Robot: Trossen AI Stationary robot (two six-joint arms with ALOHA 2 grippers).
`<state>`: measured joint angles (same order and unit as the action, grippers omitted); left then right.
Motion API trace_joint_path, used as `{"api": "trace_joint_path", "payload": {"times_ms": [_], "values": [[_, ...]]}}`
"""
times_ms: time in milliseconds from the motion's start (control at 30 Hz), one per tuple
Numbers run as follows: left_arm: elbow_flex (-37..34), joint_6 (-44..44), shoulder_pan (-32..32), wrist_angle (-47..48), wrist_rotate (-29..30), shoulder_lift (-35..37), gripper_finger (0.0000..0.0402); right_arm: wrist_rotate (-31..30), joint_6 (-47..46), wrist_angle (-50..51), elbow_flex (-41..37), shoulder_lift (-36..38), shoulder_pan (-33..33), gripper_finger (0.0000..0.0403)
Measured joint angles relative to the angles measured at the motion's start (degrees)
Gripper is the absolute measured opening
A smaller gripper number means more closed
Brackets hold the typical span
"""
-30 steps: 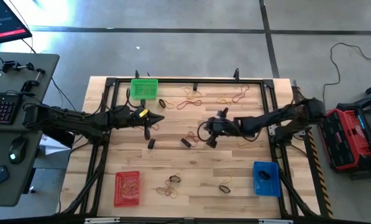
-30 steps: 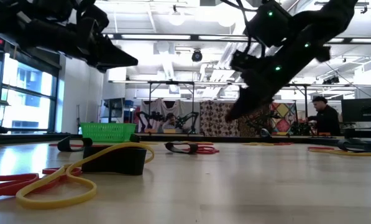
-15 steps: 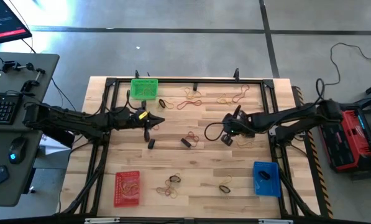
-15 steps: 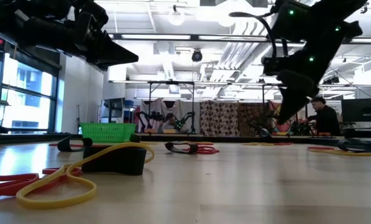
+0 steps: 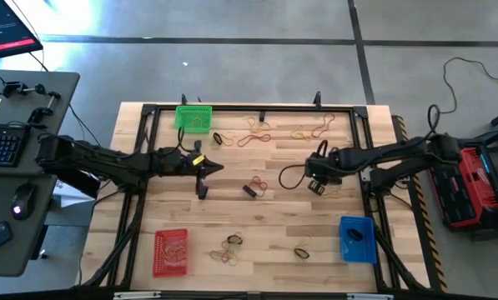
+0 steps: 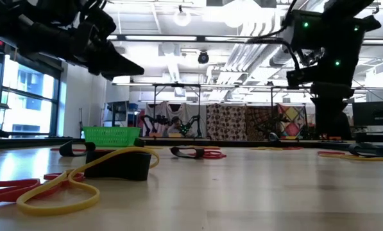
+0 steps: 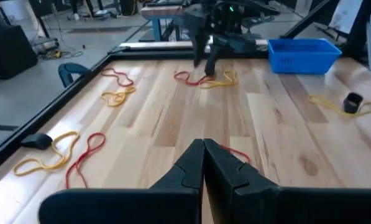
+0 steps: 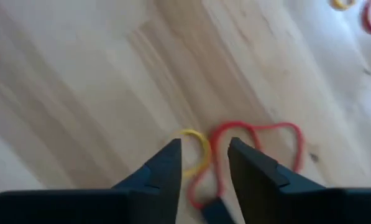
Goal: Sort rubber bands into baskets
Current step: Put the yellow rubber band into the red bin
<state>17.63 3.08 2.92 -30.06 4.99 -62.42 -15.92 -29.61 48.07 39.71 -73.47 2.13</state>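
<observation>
My right gripper point(image 8: 202, 158) hangs over a red rubber band point(image 8: 260, 144) and a yellow rubber band point(image 8: 197, 149) at the table's right-centre, fingers narrowly parted and empty. My left gripper point(image 7: 204, 149) waits mid-table, closed on nothing. Green basket point(image 5: 193, 117), red basket point(image 5: 172, 252) and blue basket point(image 5: 357, 237) sit along the table edges.

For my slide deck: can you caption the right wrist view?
Open right gripper poised above a tangled red rubber band and yellow rubber band on the pale wooden table.

Three baskets point(image 5: 193, 117); perhaps fifteen rubber bands point(image 5: 258, 128)
</observation>
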Motion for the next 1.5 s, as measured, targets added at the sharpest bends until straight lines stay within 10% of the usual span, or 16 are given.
{"api": "trace_joint_path", "payload": {"times_ms": [800, 1133, 1500], "values": [[0.15, -2.89, 0.05, -1.63, 0.39, -3.15, 0.0, 6.38, 14.36, -0.69, -0.21, -0.17, 15.52, 0.0138], [12.2, -2.19, 6.08, 28.35, 0.28, 1.82, 0.0, 9.25, 16.82, -12.62, -0.23, -0.2, 15.52, 0.0138], [28.83, 5.5, 27.53, 58.75, -1.92, 1.02, 0.0, 11.0, 20.69, -28.7, -0.23, -0.2, 15.52, 0.0138]]}}
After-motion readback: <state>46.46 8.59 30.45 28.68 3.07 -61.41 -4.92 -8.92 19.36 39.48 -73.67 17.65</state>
